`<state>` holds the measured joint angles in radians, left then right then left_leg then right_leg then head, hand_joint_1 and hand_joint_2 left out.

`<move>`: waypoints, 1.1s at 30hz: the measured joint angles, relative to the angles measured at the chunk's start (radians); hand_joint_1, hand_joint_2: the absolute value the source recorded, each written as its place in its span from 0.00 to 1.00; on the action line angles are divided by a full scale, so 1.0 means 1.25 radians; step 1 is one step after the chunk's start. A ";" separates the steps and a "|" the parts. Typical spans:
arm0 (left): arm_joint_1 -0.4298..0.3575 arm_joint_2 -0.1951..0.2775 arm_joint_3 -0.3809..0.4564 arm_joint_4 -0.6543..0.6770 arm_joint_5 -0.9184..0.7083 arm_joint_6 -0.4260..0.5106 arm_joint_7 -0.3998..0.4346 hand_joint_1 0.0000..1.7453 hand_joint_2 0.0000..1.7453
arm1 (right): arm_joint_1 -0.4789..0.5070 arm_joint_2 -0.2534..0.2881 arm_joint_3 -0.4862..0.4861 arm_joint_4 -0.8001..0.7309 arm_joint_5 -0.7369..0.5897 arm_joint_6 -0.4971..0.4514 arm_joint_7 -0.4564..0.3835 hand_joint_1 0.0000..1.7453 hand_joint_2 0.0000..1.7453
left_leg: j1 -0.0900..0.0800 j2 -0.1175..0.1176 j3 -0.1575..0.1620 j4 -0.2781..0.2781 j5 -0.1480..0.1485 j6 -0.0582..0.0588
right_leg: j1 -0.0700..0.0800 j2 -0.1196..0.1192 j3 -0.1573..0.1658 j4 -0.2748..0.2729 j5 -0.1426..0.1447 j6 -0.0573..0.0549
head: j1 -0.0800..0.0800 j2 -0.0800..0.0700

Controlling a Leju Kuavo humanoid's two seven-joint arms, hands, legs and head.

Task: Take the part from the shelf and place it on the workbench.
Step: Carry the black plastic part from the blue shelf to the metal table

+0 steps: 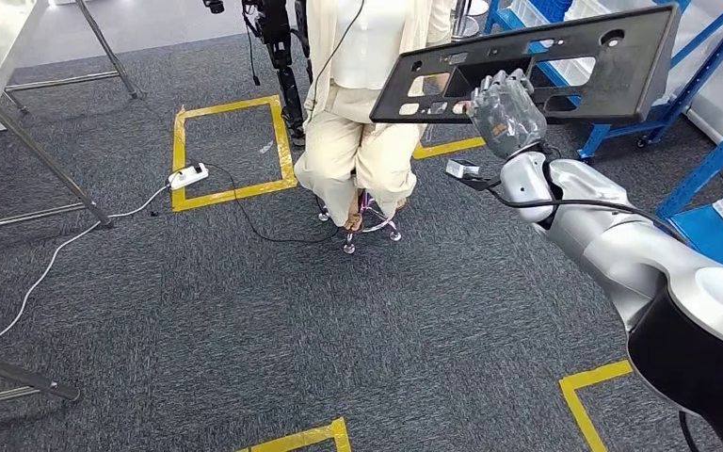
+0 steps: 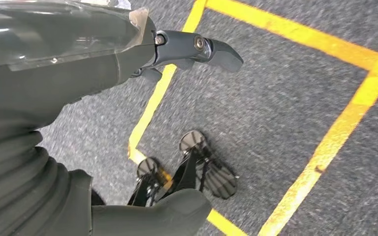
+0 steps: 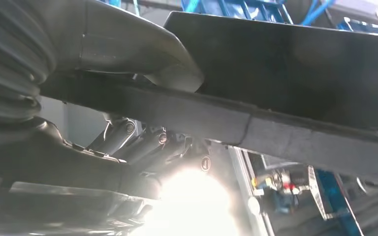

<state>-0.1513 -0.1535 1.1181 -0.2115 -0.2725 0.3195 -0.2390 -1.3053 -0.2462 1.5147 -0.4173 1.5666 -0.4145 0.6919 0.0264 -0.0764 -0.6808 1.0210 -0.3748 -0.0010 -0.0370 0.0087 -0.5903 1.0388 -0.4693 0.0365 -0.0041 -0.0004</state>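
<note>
**Part held aloft in the right hand, table off to the far left**

The part (image 1: 537, 66), a long flat black plastic panel with cut-outs, is up in the air in front of the robot, clear of the floor and of any surface. Its long axis runs roughly across the head view, slightly tilted, the right end higher. The right hand (image 1: 506, 111) grips it from underneath near the lower long edge, somewhat left of the panel's middle, so more of the panel's length juts out to the right. In the right wrist view the thumb (image 3: 142, 46) lies over one face of the part (image 3: 295, 88) and the darker fingers (image 3: 142, 142) curl against the other, a pinch across the edge.

The left hand (image 2: 128, 64) hangs low over the carpet and a yellow floor marking (image 2: 334, 132); it holds nothing and its fingers look loosely extended.

Just behind the part a person (image 1: 367, 113) sits on a stool, and the blue shelf (image 1: 687, 85) stands to the right. A metal table (image 1: 0, 66) shows at the upper left corner, well apart from the part, and another metal frame (image 1: 9, 377) at the lower left. A white power strip (image 1: 188, 175) lies on the carpet inside a yellow square.

As I judge it, the carry is under way and the placing is not yet done: the table lies far to the left of the holding hand, so the body likely has to turn that way, with the overhanging end kept clear of the seated person.
</note>
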 joint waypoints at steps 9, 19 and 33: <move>-0.001 -0.007 0.051 0.001 0.064 0.034 -0.003 0.00 1.00 | 0.005 -0.057 -0.138 -0.014 0.000 -0.034 0.006 1.00 1.00 | -0.009 0.069 -0.038 0.123 -0.054 0.015 | 0.020 -0.035 0.006 -0.002 -0.002 -0.023 | -0.008 0.000; -0.007 -0.019 0.123 0.001 0.130 0.009 -0.038 0.00 1.00 | 0.003 -0.115 -0.228 -0.059 0.000 -0.086 0.006 1.00 1.00 | -0.024 0.056 0.051 -0.029 -0.016 0.050 | 0.021 -0.017 -0.067 0.143 -0.074 -0.020 | -0.006 0.000; 0.022 -0.052 0.250 -0.034 0.281 -0.064 -0.223 0.00 1.00 | 0.189 -0.267 -0.583 -0.273 0.001 -0.217 0.006 1.00 1.00 | -0.013 0.045 -0.011 0.102 -0.091 0.010 | 0.005 -0.007 -0.013 0.006 0.009 0.000 | -0.008 0.000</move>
<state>-0.1237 -0.2190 1.4308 -0.2541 0.0782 0.2398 -0.5175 -1.0691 -0.5796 0.7865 -0.7586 1.5684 -0.6854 0.6996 0.0103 -0.0204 -0.6946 1.1488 -0.4884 0.0118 -0.0313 -0.0005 -0.6071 1.0460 -0.4581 0.0366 -0.0142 -0.0004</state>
